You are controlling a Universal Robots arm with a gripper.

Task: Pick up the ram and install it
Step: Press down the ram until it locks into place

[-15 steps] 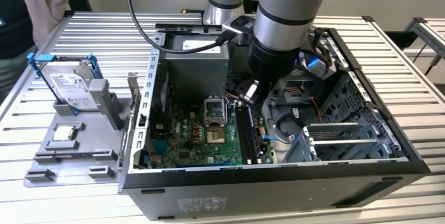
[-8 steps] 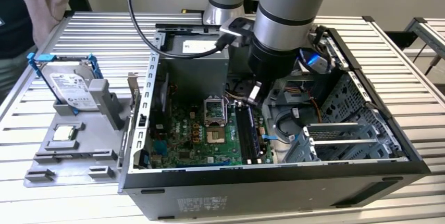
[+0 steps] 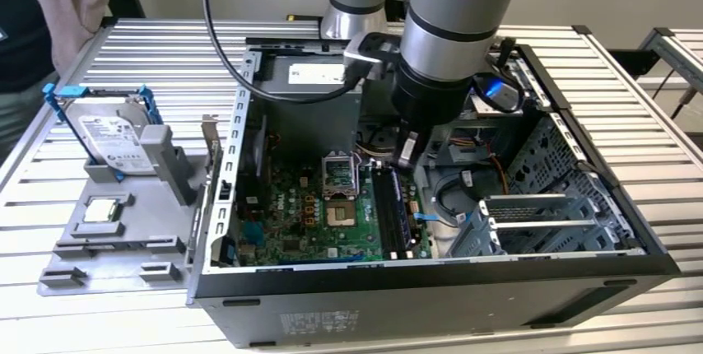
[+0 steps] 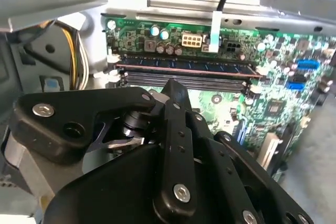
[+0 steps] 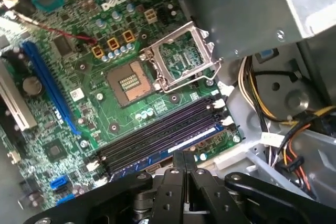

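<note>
The ram (image 4: 184,66) is a long stick with blue chips, and it stands in a memory slot of the green motherboard (image 5: 105,51). In the first wrist view the ram (image 5: 176,147) fills the slot nearest my gripper (image 5: 185,162), next to the dark slots (image 5: 157,132). My gripper's two black fingers are pressed together, shut with nothing between them, just above the stick. In the exterior view my gripper (image 3: 407,150) hangs inside the open computer case over the slots (image 3: 390,206).
The open processor socket (image 5: 181,59) with its raised metal frame lies beside the slots. Yellow and black cables (image 5: 252,87) run along the case wall. Outside the case, a grey fixture (image 3: 110,230) holds a hard drive (image 3: 110,140) and a processor (image 3: 101,210). A person stands at the exterior view's upper left.
</note>
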